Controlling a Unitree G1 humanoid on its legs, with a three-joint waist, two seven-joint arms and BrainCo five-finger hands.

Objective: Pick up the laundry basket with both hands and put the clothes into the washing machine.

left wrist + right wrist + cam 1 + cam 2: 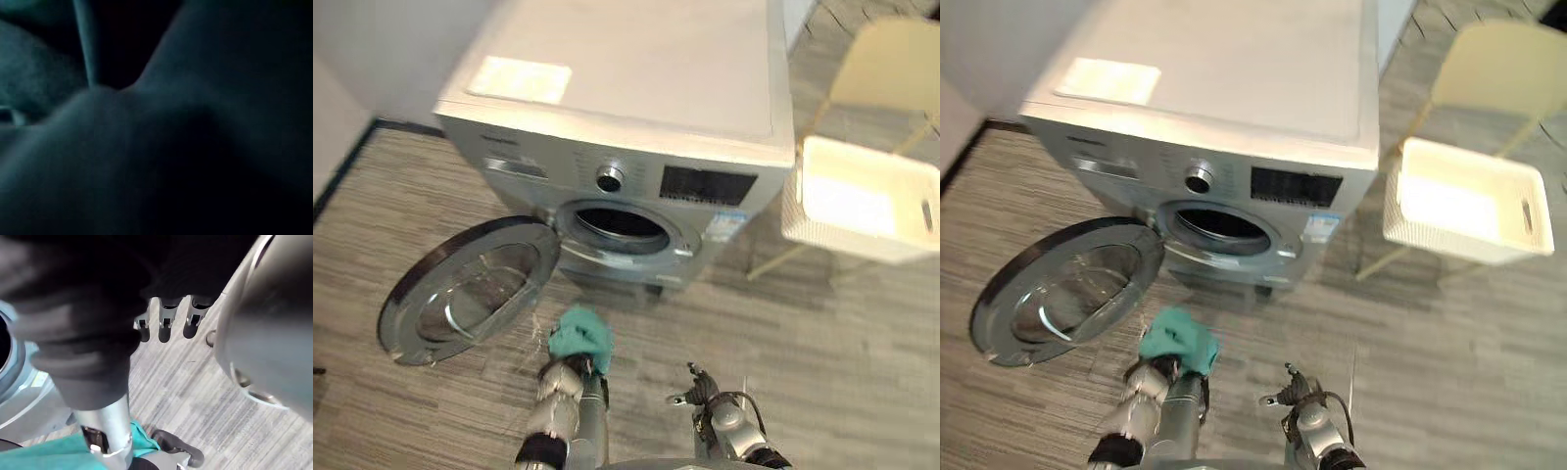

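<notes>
A silver front-loading washing machine [636,108] stood on a grey wood-grain floor [822,343]. Its round glass door [470,289] hung wide open on the robot's left, and the dark drum opening [622,225] was exposed. To the right of the machine, a white laundry basket [862,201] rested on a pale chair [891,59], well apart from both hands.

The left hand [570,370] was raised in front of the machine, just below the drum opening and beside the lower edge of the door. A bunched teal cloth [582,336] sat on top of it and covered most of its fingers, and the hand was clenched around the cloth. The left wrist view was dark and teal, with fabric pressed close against the camera.

The right hand [165,328] hung low over the floor to the right of the left arm, fingers relaxed and grasping nothing.
</notes>
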